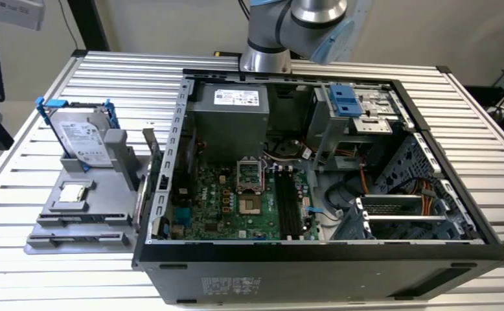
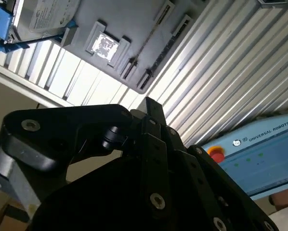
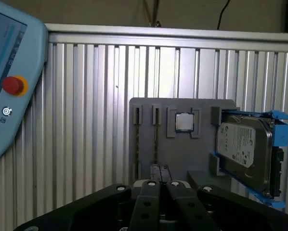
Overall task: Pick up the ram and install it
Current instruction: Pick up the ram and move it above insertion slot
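Observation:
The ram [image 3: 156, 139] stands on edge in a slot of the grey parts tray [image 3: 182, 154], so it shows as a thin dark line beside the square processor chip [image 3: 184, 121]. In the second wrist view the ram [image 2: 148, 41] lies in the same tray [image 2: 134, 19]. My gripper [image 3: 159, 169] hangs high above the tray, fingertips together with nothing between them. From the side its black fingers [image 2: 151, 144] taper to the gripper's tip [image 2: 149, 102]. The open computer case [image 1: 321, 259] holds the motherboard [image 1: 234, 201] with long black memory slots [image 1: 288, 204].
A silver hard drive with blue rails [image 1: 83, 136] leans at the tray's [image 1: 105, 194] far end, with the processor chip [image 1: 73, 192] nearer. A blue-framed pendant with a red button [image 3: 9, 77] is held up by a person at the edge of the ribbed metal table [image 1: 459, 116]. The arm's base [image 1: 265, 61] stands behind the case.

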